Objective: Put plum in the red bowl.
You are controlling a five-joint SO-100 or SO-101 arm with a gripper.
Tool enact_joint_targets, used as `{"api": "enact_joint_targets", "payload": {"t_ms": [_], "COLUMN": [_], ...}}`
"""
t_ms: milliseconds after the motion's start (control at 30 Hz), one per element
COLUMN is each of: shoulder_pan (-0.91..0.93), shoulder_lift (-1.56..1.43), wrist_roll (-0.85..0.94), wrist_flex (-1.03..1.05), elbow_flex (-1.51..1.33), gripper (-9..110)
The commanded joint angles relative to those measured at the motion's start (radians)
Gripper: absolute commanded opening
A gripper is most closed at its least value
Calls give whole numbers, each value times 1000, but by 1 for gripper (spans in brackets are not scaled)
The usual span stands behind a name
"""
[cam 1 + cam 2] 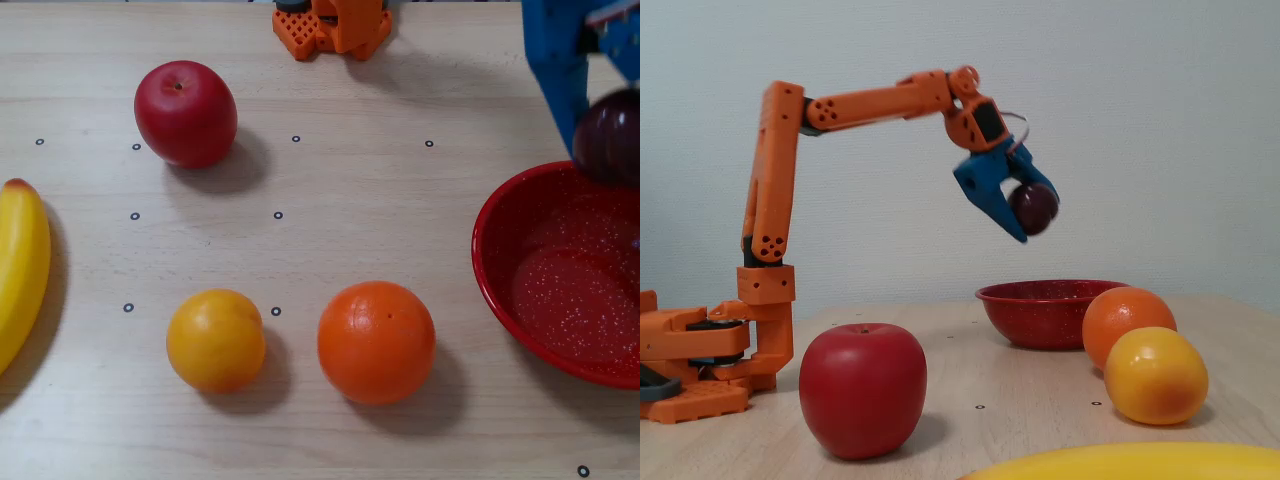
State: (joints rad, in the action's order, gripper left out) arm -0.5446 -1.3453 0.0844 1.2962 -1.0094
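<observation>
The dark purple plum [1036, 207] is held between the blue fingers of my gripper [1032, 218], high in the air above the red bowl [1040, 298]. In the overhead view the plum [610, 137] shows at the right edge, over the far rim of the red bowl [500, 250], with the blue gripper [590, 110] around it. The bowl is wide, glossy red with white speckles inside, and holds nothing visible.
A red apple [186, 112] lies far left, a yellow-orange fruit [215, 339] and an orange [376, 341] lie near the front, a banana [20, 265] lies at the left edge. The orange arm base [335, 25] stands at the far edge.
</observation>
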Motion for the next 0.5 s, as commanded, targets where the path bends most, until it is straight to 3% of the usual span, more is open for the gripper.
{"api": "enact_joint_targets", "payload": {"t_ms": [0,467], "shoulder_pan": [-9,-8], "shoulder_lift": [-17,307], "wrist_roll": [8,52], "wrist_flex": [-58,-46], "elbow_flex": [147,410], "gripper": [0,0]}}
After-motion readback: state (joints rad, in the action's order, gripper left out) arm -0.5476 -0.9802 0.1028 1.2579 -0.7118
